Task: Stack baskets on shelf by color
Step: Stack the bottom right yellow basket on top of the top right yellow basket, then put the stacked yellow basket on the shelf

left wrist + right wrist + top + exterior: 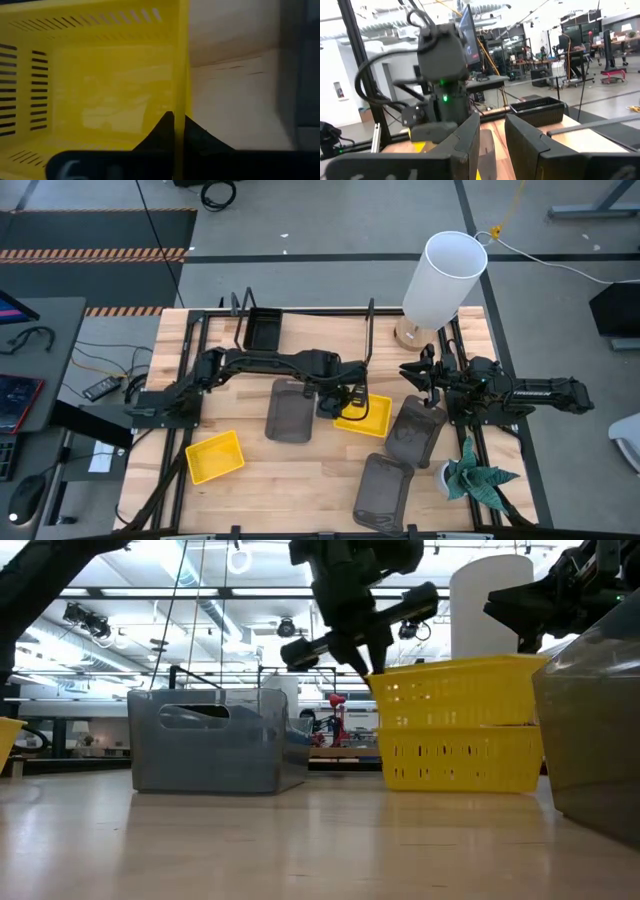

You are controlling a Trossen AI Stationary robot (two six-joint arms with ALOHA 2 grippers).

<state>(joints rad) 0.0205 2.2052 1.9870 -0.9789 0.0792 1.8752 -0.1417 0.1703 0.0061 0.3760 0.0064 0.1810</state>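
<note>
Yellow slotted plastic basket (370, 418): mid-table, in front of the shelf's right end, long axis running roughly across the table. From the low view, appears to sit nested in a second yellow basket (460, 755) beneath, upper one slightly tilted.

Left gripper (352, 398): reaching in from the left, jaws closed tight on the basket's far-left rim, thin yellow wall pinched between the two dark fingertips (165, 131) in the wrist view.

Right gripper (412, 372): hovering just right of the yellow basket, above the far end of a dark grey oblong plastic basket (415, 432); jaws partly apart, nothing between them.

Light-wood shelf with black wire end frames (370, 330): along the far edge, behind and to the left of the held basket, a black plastic basket (262, 332) already at its left end.

Likely next: open the left jaws and let go of the rim. Left arm clearly the nearer and already gripping. Risk with a one-sided rim hold: tilting, or dragging the lower basket along.
</note>
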